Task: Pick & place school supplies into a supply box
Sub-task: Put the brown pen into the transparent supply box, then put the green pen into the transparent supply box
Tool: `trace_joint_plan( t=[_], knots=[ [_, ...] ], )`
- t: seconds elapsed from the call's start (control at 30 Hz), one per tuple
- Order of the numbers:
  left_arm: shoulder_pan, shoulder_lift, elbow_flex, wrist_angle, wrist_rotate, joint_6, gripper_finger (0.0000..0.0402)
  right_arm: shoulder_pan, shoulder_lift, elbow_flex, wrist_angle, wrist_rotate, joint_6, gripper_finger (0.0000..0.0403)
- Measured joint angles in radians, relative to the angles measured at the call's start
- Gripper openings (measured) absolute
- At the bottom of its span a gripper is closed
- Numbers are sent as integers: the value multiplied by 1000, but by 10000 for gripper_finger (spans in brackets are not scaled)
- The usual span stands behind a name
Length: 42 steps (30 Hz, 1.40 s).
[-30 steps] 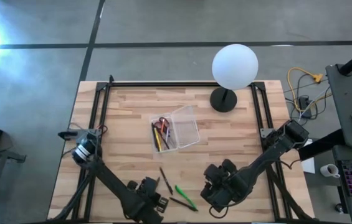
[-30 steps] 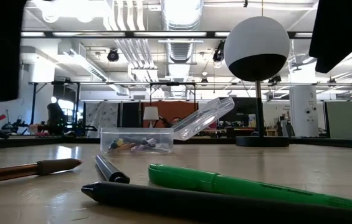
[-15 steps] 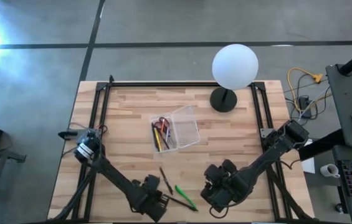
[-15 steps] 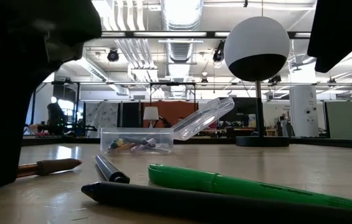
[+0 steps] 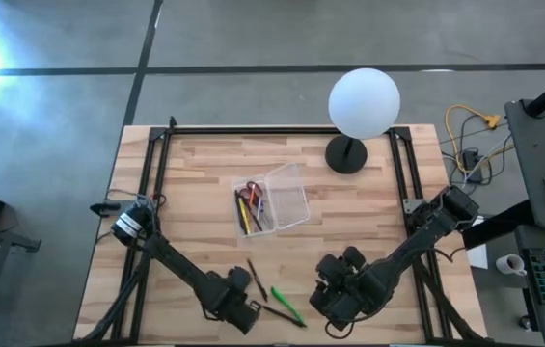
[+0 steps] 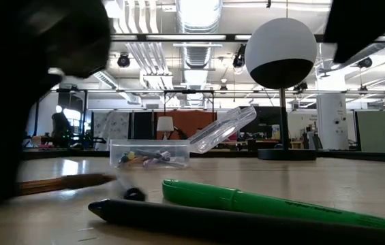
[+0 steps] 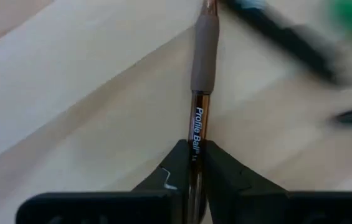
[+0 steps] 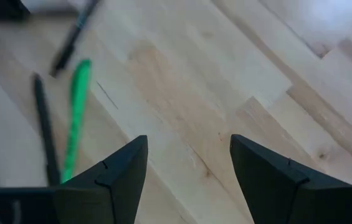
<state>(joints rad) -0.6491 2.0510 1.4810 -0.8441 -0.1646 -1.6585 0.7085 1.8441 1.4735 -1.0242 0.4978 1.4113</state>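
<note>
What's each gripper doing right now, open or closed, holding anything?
Left gripper: closed on the brown pen, at the table's front.
Right gripper: open, empty, above bare table near the green pen.

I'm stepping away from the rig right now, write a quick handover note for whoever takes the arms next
Left gripper: at the table's near edge, shut on a brown pen lying on the wood; not lifted yet.
Right gripper: open, empty, waiting above the table near the front, right of the loose pens.
Clear box: mid-table, lid open, several pens and pencils already inside.
Loose on the table near the front: a green pen and a couple of dark pens beside it.
Left to do: carry the brown pen to the box, then the green and dark ones.
</note>
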Motion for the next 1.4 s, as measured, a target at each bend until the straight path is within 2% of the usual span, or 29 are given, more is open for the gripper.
trace_joint_plan(
  t=[0.17,0.3,0.43,0.53,0.7,0.8,1.0,1.2,1.3,1.4],
  knots=[
    [7,-135,-32,8,-212,-55,7,4,-45,35,-25,120,61,221],
    [41,-279,-141,44,-351,-87,7,10,-101,75,-20,225,73,221],
    [159,-460,-313,252,-481,-55,7,14,-164,94,-20,292,74,221],
    [272,-546,-443,443,-459,44,7,5,-194,93,-19,291,67,221],
    [464,-615,-549,524,-313,196,7,4,-208,87,-19,291,71,221],
    [526,-610,-570,519,-251,236,9,5,-203,79,-19,285,88,221],
    [569,-610,-618,512,-193,217,52,1,-169,59,-55,227,164,221],
    [565,-610,-654,518,-147,210,101,-11,-125,57,-64,110,159,221],
    [548,-615,-639,516,-153,208,121,-12,-106,57,-57,49,130,221],
    [469,-631,-576,520,-213,252,128,-11,-74,57,-23,-31,74,221]
  ],
)
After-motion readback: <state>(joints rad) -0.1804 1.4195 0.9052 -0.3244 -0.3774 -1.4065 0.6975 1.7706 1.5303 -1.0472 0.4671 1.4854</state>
